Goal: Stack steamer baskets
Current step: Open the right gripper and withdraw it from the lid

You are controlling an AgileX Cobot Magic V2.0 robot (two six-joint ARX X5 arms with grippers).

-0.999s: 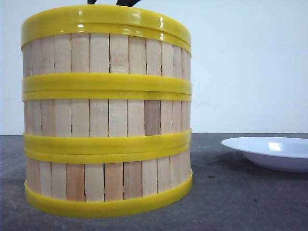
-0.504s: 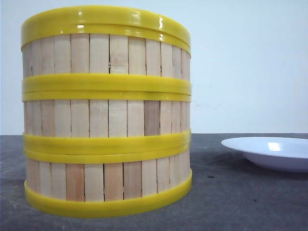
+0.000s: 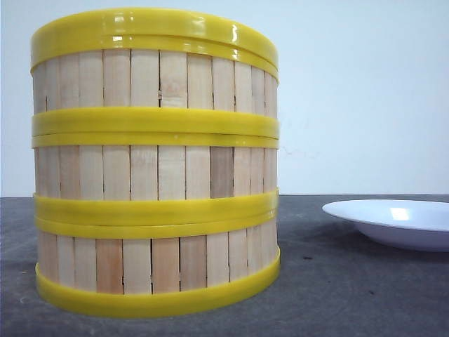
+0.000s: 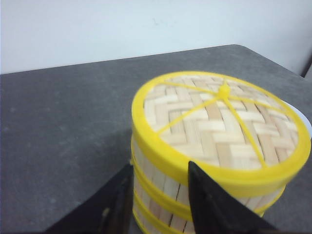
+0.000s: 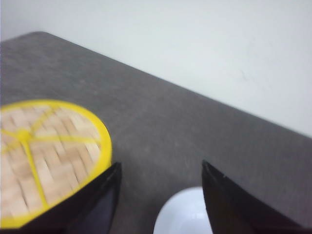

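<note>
Three steamer baskets stand stacked in one column on the dark table: bottom (image 3: 154, 263), middle (image 3: 154, 172) and top (image 3: 154, 77). A woven lid with a yellow rim (image 4: 214, 117) caps the stack. My left gripper (image 4: 160, 165) is open just off the stack's side and upper rim, with the slatted wall (image 4: 165, 190) showing in its gap and nothing gripped. My right gripper (image 5: 160, 163) is open over bare table, with the lid (image 5: 44, 151) to one side. Neither gripper shows in the front view.
A white plate (image 3: 396, 221) lies on the table to the right of the stack, and its rim (image 5: 187, 214) sits below the right gripper's gap. The grey table (image 3: 351, 295) ends at a pale wall behind.
A dark gripper part that showed above the stack's top earlier has left the front view. The stack and the plate have not moved.
</note>
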